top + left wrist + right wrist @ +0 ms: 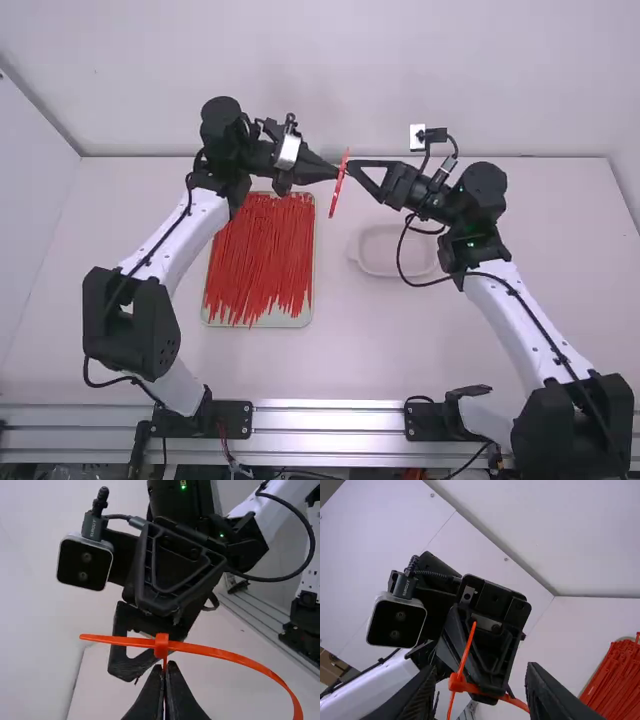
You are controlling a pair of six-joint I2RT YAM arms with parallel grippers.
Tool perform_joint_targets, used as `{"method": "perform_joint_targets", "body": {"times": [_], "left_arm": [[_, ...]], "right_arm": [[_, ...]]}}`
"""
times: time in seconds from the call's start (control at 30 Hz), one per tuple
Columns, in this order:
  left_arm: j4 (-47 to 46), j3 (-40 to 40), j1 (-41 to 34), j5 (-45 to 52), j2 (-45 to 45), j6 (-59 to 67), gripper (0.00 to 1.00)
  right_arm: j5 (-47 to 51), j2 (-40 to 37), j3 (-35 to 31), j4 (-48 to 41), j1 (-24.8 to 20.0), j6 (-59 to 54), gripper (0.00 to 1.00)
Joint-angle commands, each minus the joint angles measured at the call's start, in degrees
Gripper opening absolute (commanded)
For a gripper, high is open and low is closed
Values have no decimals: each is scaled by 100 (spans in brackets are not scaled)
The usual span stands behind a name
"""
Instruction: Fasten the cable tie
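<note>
The red plastic cable tie (338, 188) hangs above the white counter (400, 330), its strap crosswise between both tools. The left tool (164, 677) pinches it, seemingly just below the head; the right tool (481, 677), spread wide, straddles it.

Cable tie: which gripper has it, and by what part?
The left gripper is shut on the cable tie right by its head, with the strap running out to both sides. The right gripper is open and not gripping.

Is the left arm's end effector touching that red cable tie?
Touching. In the left wrist view, the left end effector is shut on the red cable tie, pinching it just below its head.
</note>
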Motion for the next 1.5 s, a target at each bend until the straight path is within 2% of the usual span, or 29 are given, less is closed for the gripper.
{"method": "perform_joint_targets", "body": {"times": [0.0, 0.1, 0.33, 0.53, 0.8, 1.0, 1.47], "left_arm": [[55, -39, -122, 120, -61, -142, 2], [22, -39, -157, 120, -61, -142, 2], [-70, -39, -155, 120, -61, -142, 2], [-275, -39, -190, 122, -61, -101, 2], [-293, -39, -195, 120, -61, -107, 2], [-291, -39, -195, 118, -61, -94, 2], [-291, -39, -195, 118, -61, -101, 2]], "right_arm": [[-57, 7, -11, 35, 4, 24, 47], [-59, 7, -11, 31, 4, 31, 45], [-63, 4, -11, 35, 4, 129, 27], [-81, 7, -11, 33, 2, 131, 24], [-72, 4, -11, 33, 2, 129, 24], [-55, 4, -11, 35, 4, 129, 31], [11, 4, -11, 221, 4, 212, 34]]}}
